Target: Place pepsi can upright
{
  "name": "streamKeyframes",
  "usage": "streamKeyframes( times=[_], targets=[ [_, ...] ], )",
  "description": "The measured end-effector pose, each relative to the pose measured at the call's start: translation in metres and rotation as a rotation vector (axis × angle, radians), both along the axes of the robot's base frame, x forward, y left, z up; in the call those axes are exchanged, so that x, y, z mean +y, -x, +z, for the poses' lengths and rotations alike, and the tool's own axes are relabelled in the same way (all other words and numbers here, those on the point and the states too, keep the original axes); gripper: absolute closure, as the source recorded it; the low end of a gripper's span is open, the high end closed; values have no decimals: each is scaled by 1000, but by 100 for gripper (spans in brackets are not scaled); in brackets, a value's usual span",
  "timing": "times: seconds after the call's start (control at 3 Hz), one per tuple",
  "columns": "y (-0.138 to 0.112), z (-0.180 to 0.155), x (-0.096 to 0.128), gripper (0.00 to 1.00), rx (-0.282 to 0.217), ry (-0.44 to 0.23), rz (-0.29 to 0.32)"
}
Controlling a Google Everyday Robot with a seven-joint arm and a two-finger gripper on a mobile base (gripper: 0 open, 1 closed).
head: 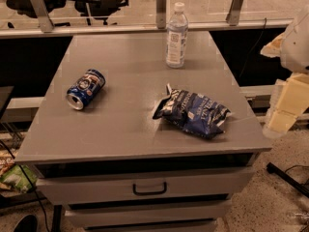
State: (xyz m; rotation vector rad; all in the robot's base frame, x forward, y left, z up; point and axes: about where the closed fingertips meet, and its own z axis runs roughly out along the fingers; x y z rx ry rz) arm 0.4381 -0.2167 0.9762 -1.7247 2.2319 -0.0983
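The pepsi can (86,89) lies on its side on the left part of the grey table top (125,129). It is dark blue, with a silver end facing the front left and the round logo on top. My gripper (285,111) hangs at the right edge of the view, beyond the table's right side and far from the can. It shows as cream-coloured blocks below a white rounded arm part (297,40). It holds nothing that I can see.
A crinkled dark-blue chip bag (192,112) lies right of centre on the table. A tall clear water bottle (176,35) with a white cap stands at the back. Drawers (149,187) sit below the table's front edge. A railing (96,28) runs behind.
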Motion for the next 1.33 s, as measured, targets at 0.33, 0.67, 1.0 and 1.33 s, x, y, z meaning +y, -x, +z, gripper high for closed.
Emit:
streamKeyframes(
  times=[0.33,0.67,1.0,1.33],
  targets=[
    [0,0,0,0,0,0,0],
    [-14,6,16,0,-12,-12,62],
    [-44,12,46,0,-42,-37,166],
    [-79,17,81,0,-83,-25,284]
  ],
)
